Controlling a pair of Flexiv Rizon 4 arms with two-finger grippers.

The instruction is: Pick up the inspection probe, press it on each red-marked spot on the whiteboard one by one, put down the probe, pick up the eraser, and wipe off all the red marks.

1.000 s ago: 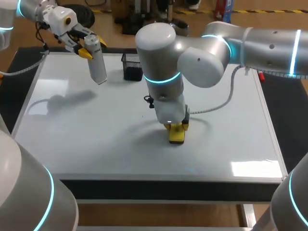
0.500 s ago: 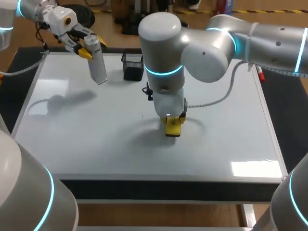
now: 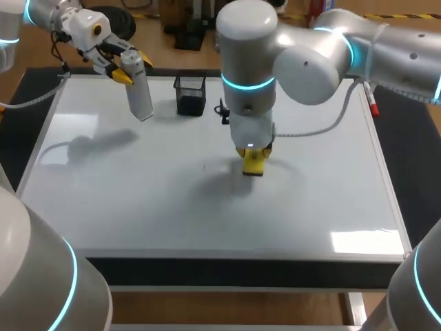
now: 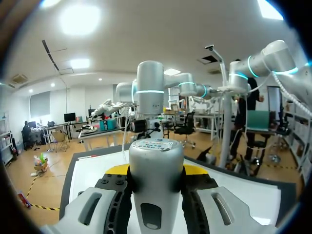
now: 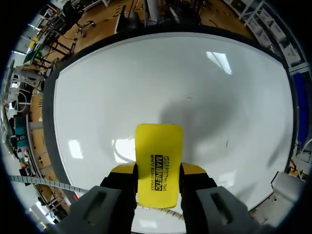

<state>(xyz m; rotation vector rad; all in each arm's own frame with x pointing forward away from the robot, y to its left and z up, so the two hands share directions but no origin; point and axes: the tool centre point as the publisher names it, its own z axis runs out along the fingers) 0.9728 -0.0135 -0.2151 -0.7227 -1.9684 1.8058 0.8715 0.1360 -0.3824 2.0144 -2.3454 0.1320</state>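
The inspection probe [image 3: 140,89], a grey cylinder, hangs tilted above the whiteboard's [image 3: 138,200] far left part, with my left gripper [image 3: 127,65] shut on its upper end. In the left wrist view the probe [image 4: 156,180] fills the gap between the yellow tips of the left gripper [image 4: 156,170]. My right gripper [image 3: 253,153] is shut on the yellow eraser [image 3: 253,165], which is held in the air above the middle of the board. The right wrist view shows the eraser [image 5: 158,163] held between the fingers of the right gripper [image 5: 157,171] above the white surface [image 5: 146,83]. A tiny faint speck [image 5: 189,97] lies ahead of the eraser.
A black mesh pen holder [image 3: 191,95] stands at the back of the board, between the two grippers. A red marker [image 3: 373,107] lies by the right edge. My right arm's cable [image 3: 324,127] loops over the board's right half.
My right arm has lifted the eraser and carried it toward the far side and slightly right. The left arm and the probe have stayed in place.
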